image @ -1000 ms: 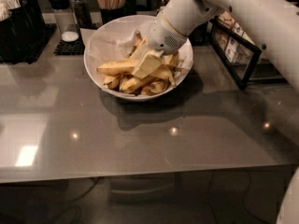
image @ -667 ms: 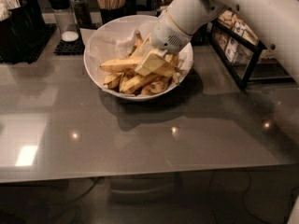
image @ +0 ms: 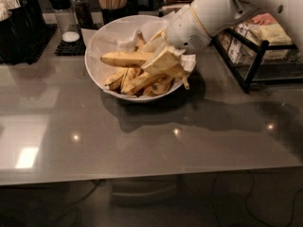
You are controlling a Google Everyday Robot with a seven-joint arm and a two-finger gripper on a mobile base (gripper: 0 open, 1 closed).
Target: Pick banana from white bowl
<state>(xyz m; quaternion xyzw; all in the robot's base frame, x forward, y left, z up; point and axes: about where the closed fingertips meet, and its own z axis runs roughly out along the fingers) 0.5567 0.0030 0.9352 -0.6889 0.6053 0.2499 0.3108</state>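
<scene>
The white bowl [image: 97, 51], lined with crinkled paper, stands at the back middle of the grey table and holds several bananas. The banana [image: 124, 58], long and yellow, lies level across the top of the pile, its left tip toward the bowl's left rim. My gripper [image: 162, 63] reaches into the bowl from the upper right. Its pale fingers [image: 165, 58] are closed on the banana's middle, which they hide. Smaller, browner bananas [image: 137, 83] lie beneath it.
A black wire rack with packets [image: 255, 46] stands right of the bowl, close to my arm. A shaker [image: 64, 18], a cup of stirrers [image: 112, 1] and dark holders [image: 19, 27] line the back left. The table's front edge [image: 142, 174] is near.
The banana has risen slightly off the pile and now sits level, held at its middle. My gripper has shifted a little up and to the right.
</scene>
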